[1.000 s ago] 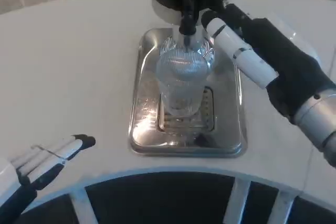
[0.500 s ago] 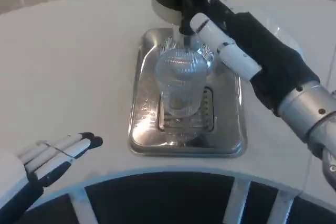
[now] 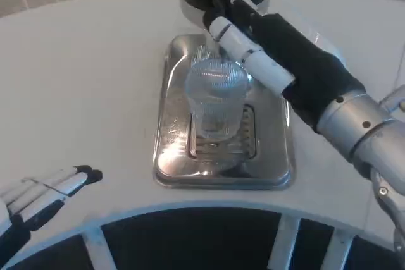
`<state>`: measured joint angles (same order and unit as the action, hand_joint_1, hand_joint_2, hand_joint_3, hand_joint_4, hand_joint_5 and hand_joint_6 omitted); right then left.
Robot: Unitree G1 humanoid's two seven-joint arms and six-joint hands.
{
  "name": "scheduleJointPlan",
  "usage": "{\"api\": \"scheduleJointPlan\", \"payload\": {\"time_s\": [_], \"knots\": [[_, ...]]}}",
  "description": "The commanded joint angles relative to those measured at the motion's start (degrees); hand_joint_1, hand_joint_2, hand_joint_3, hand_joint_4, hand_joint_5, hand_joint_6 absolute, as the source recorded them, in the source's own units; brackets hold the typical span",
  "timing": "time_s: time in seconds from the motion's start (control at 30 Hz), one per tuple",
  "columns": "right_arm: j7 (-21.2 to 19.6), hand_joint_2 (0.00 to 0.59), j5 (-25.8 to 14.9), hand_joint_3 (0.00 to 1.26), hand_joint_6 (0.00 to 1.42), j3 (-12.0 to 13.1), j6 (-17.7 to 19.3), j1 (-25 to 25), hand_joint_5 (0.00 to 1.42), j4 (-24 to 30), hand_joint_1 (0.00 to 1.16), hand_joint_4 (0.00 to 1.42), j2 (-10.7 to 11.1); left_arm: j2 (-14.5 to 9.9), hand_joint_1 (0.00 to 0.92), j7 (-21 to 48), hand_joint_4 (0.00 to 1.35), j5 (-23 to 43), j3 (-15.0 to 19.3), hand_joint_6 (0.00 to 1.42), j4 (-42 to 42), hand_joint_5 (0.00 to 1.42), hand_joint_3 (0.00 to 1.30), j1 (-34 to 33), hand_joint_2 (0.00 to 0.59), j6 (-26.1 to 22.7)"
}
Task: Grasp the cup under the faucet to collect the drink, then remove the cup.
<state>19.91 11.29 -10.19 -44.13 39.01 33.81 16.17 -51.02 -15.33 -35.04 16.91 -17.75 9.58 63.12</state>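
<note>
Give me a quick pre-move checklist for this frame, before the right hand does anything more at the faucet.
1. Cup upright on the metal tray, under the faucet: ok.
2. Right hand at the faucet, fingers above the cup's rim: ok.
3. Right hand pressing the faucet: cannot tell.
4. Drink flowing or in the cup: cannot tell; the cup is clear.
5. Left hand held open above the table, apart from the tray: ok.
6. Cup grasped: not ok, neither hand holds it.

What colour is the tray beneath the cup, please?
Shiny silver metal tray, seen in the head view.
</note>
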Motion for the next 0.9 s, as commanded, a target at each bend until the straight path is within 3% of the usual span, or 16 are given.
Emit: {"api": "scheduleJointPlan", "payload": {"time_s": [0.03,0.37,0.9], "knots": [[1.3,0.467,0.2,0.00,0.00,-2.7,1.5,2.0,0.00,-0.1,0.00,0.00,1.1,-1.0,0.004,0.9,0.07,0.4,-0.1,0.29,-1.3,0.15,0.13,-0.5,0.071,0.5],[3.8,0.460,4.9,0.00,0.00,-8.6,2.6,5.2,0.00,-0.2,0.00,0.00,5.5,-0.5,0.004,2.6,0.07,0.9,-1.5,0.29,-2.1,0.15,0.13,-3.1,0.071,-0.6],[8.0,0.461,12.4,0.00,0.00,-13.4,7.2,6.6,0.00,-1.6,0.00,0.00,8.9,-0.7,0.004,3.9,0.07,1.5,-3.9,0.29,-4.4,0.15,0.13,-5.9,0.071,-1.4]]}}
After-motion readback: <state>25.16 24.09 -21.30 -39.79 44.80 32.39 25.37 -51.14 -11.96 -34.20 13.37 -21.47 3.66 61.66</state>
